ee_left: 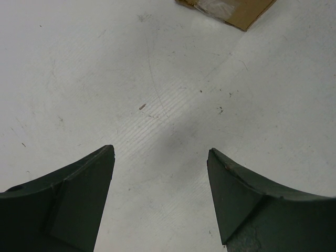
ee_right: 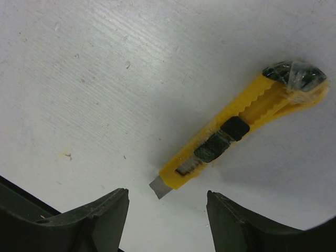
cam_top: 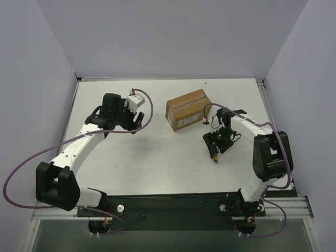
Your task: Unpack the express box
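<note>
The express box [cam_top: 188,109] is a closed brown carton with a taped seam and a white label on its near side, standing at the back middle of the table. Only its corner shows in the left wrist view [ee_left: 231,10]. My left gripper [cam_top: 139,122] is open and empty over bare table [ee_left: 161,149], to the left of the box. A yellow utility knife [ee_right: 236,131] lies flat on the table with its short blade [ee_right: 160,187] out. My right gripper [ee_right: 167,192] is open just above the blade end, holding nothing. From above, it [cam_top: 214,149] sits in front of the box's right end.
The white table [cam_top: 157,157] is walled by grey panels at the back and both sides. Purple cables loop from both arms. The black rail with the arm bases [cam_top: 173,202] runs along the near edge.
</note>
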`<action>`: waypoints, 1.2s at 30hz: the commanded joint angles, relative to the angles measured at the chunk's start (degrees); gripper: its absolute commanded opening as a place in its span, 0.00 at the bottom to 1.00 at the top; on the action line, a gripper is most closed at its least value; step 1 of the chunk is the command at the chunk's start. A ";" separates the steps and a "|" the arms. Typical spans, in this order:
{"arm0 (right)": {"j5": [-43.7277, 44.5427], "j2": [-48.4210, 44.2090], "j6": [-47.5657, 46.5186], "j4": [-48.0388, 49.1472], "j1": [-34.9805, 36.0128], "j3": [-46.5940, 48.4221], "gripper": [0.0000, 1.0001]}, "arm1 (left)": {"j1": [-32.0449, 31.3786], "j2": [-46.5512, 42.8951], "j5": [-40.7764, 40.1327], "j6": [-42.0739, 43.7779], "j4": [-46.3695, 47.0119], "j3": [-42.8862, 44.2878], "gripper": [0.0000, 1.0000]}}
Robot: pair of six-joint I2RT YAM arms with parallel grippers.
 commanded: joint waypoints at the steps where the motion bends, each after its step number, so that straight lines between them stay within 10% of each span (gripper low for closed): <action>1: 0.43 2.25 -1.48 -0.97 0.43 0.13 0.61 | -0.02 -2.80 0.49 0.54 0.93 -0.67 0.81; 18: -3.26 7.35 -1.04 -4.04 6.67 6.37 0.59 | -2.57 -5.79 -1.62 4.40 -1.62 -3.22 0.81; 28: -7.38 6.13 -10.60 -17.31 -1.06 15.25 0.51 | -2.48 -4.56 -1.62 5.20 -1.53 -2.52 0.81; 36: 0.60 2.08 -17.73 2.08 -3.17 5.59 0.66 | -2.48 -2.98 -2.67 6.87 -2.76 -1.46 0.81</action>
